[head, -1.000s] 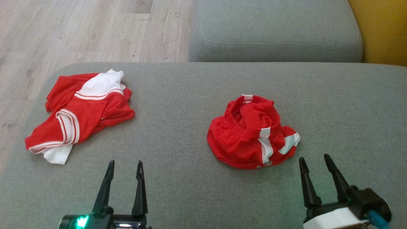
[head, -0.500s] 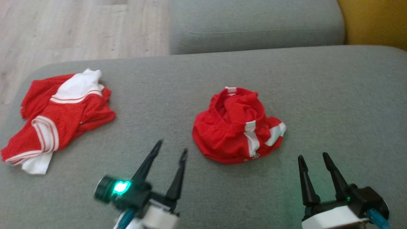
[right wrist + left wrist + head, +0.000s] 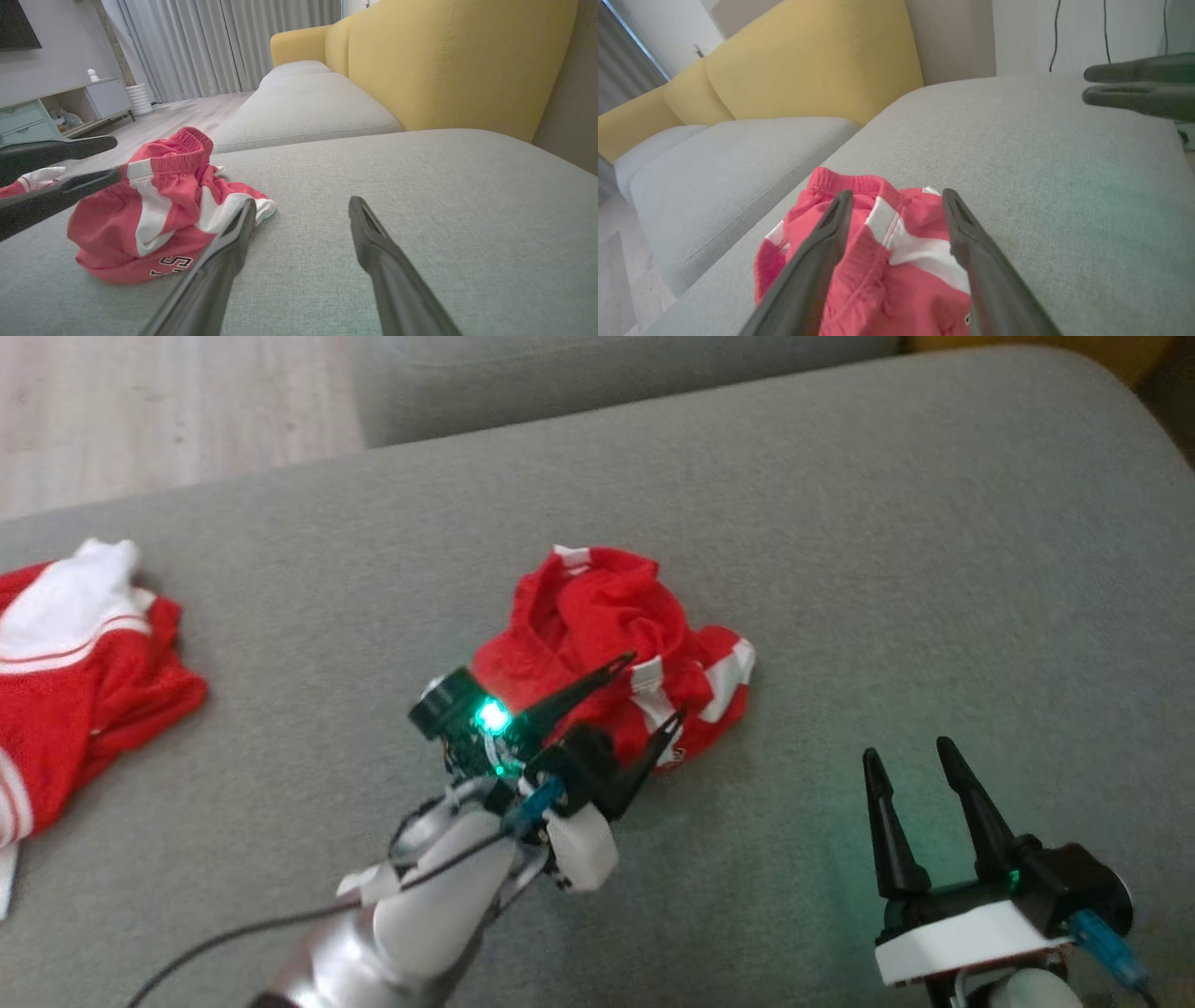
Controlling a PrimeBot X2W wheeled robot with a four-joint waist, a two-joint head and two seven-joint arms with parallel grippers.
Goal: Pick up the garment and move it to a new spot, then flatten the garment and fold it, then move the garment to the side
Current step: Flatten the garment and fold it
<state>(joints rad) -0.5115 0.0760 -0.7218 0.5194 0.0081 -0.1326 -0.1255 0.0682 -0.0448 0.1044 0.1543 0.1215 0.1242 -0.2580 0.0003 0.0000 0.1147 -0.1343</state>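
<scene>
Nearest the robot, the right gripper hangs at the lower right with its jaws spread and nothing between them; the red shorts lie well apart from it, at about 10 o'clock. The left gripper is the nearer arm by far. Its fingers are parted and empty, pointing toward 2 o'clock, with the tips over the near, white-striped edge of the heap. In the left wrist view the shorts sit between the two fingers, straight ahead at 12 o'clock. The heap rests crumpled mid-cushion on the grey sofa, its long axis running roughly 10 to 4 o'clock, waistband at the far end. So a short descent and a pinch should do. A second red-and-white garment lies far off at 9 o'clock
</scene>
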